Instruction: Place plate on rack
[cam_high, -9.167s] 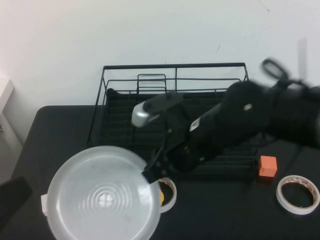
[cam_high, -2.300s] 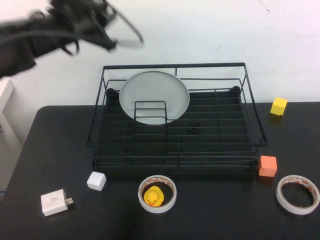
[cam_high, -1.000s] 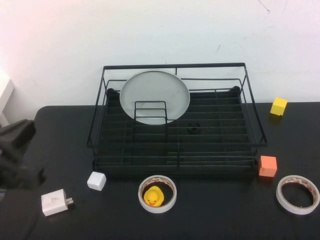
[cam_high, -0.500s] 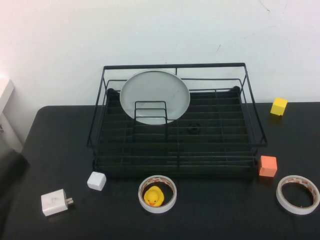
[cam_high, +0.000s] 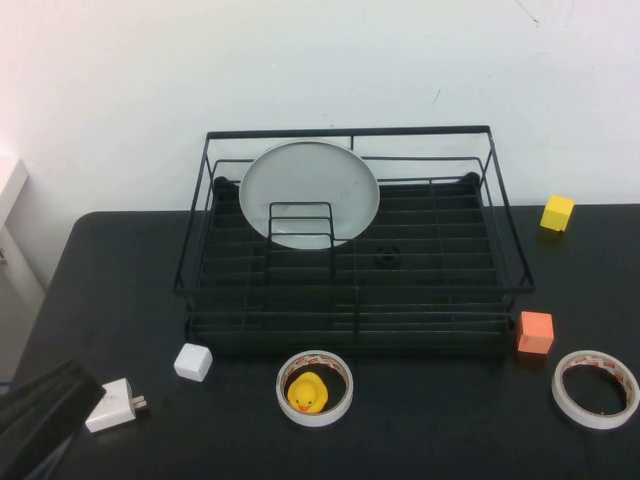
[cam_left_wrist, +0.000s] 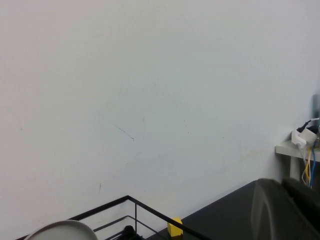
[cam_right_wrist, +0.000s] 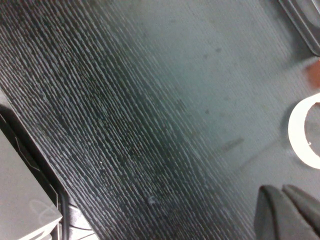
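Plate: large round pale grey-white plate (cam_high: 309, 193) stands on edge in big black wire dish rack (cam_high: 352, 240), behind its wire loop divider (cam_high: 301, 226).
Handling: prob. stiff, light, slick; you'd pinch the top rim.
Left gripper (cam_high: 40, 412): near-left corner, by white plug adapter (cam_high: 117, 402); shut, holding nothing.
Right gripper (cam_right_wrist: 287, 212): well above black table (cam_right_wrist: 150, 115); fingertips together, holding nothing.

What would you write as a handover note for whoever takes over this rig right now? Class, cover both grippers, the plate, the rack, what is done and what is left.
Left gripper: in sight; its dark fingers show at the table's near left corner.
Right gripper: well above the bare black table, beside a white tape roll, holding nothing.
The large round pale grey-white plate stands on edge at the back left of the black wire dish rack, behind the small wire loop divider.
Done: plate racked and released.
Left: apparently nothing but parking the arms.
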